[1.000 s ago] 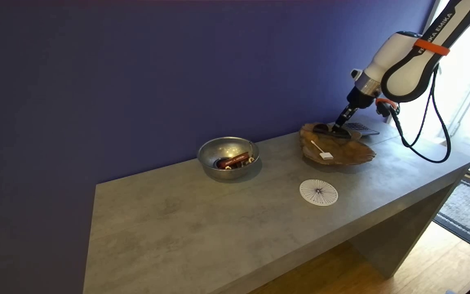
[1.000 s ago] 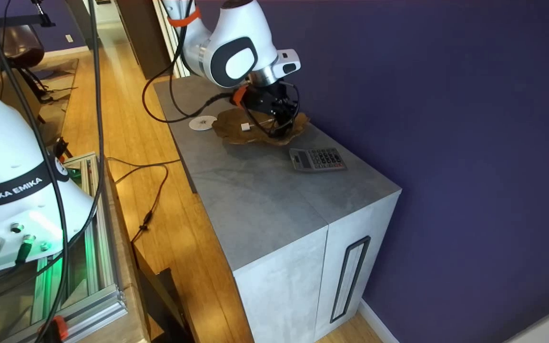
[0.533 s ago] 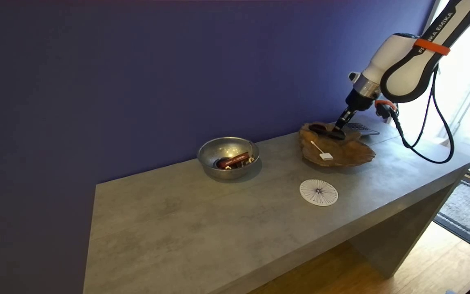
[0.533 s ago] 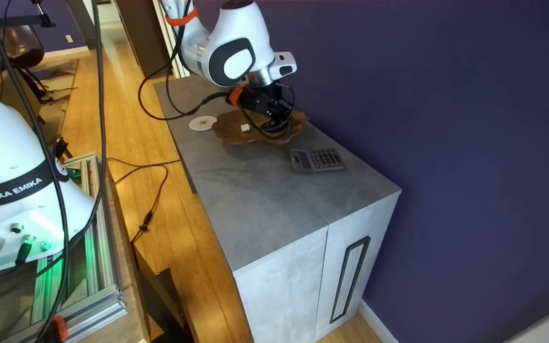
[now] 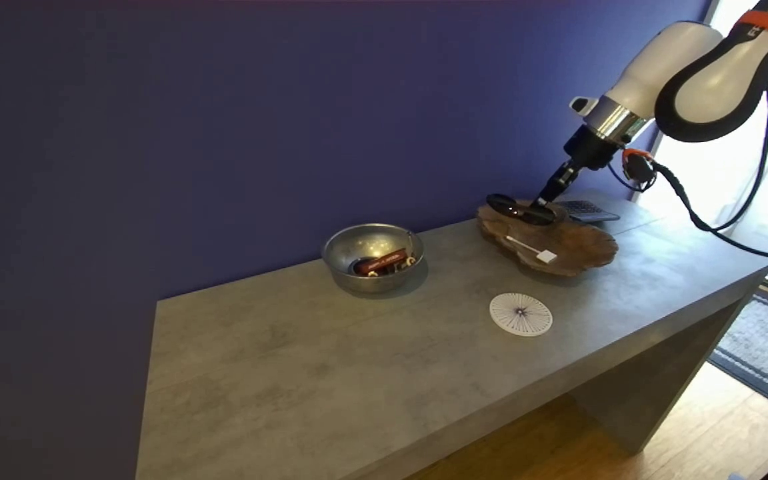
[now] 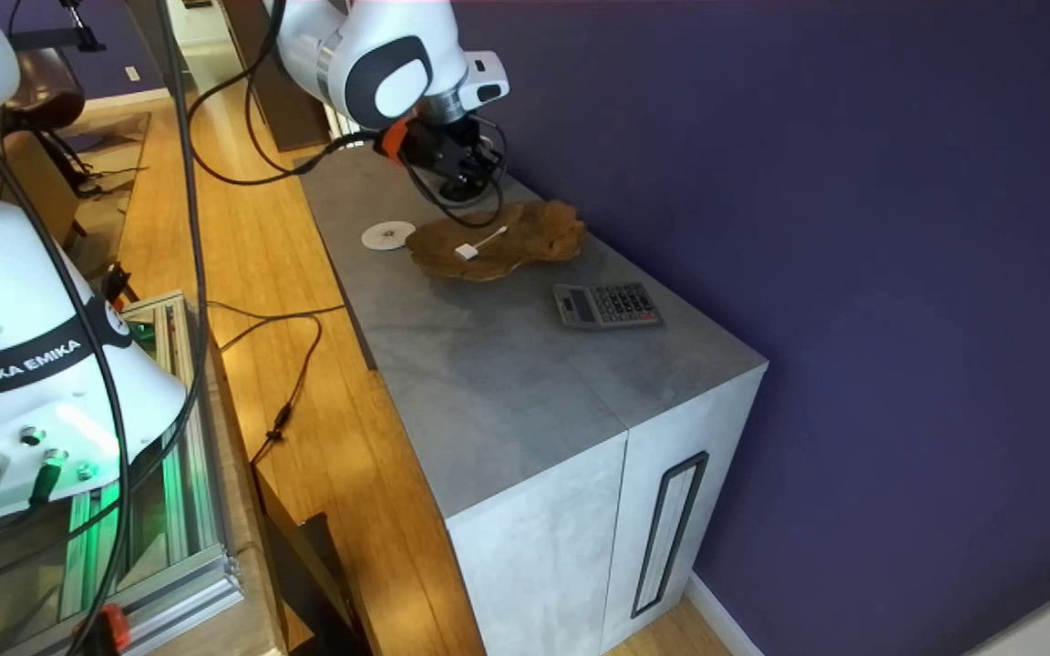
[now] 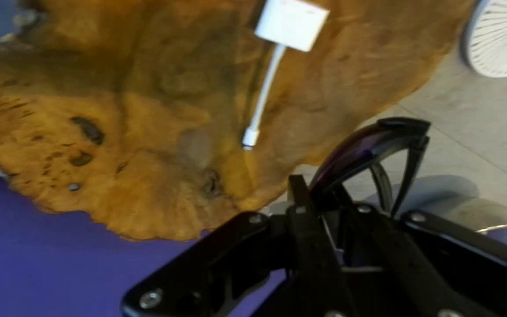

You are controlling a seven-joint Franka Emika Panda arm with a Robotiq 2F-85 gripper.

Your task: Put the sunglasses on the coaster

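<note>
Sunglasses (image 5: 517, 211) with dark lenses are held by the end effector (image 5: 540, 202), whose two fingers (image 7: 298, 193) are closed on the frame. The wrist view shows this grip most clearly: one lens, with a purple shine, sticks out beyond the fingers, and a thin arm of the frame runs from the outer corner back toward the end effector. In an exterior view the sunglasses are tilted and appear over the edge of a brown wooden dish (image 5: 587, 252); I cannot tell surely whether any part of them touches it. They are apart from the coaster (image 5: 521, 315), which lies flat on the grey desk (image 5: 317, 380), near the dish. This coaster is white and round, with thin dark lines that go out from its centre. In the dish there lies a white adapter (image 6: 467, 251) with a short cable, seen in both exterior views and also from the wrist. A shiny metal bowl (image 5: 372, 285) stands on the desk close to the purple-blue wall (image 5: 224, 133), and it contains a reddish packet (image 5: 383, 262) with letters that are too small to read. On the same desk, near the dish and apart from the bowl, lies a grey calculator (image 6: 612, 304) with dark keys and a small display.
</note>
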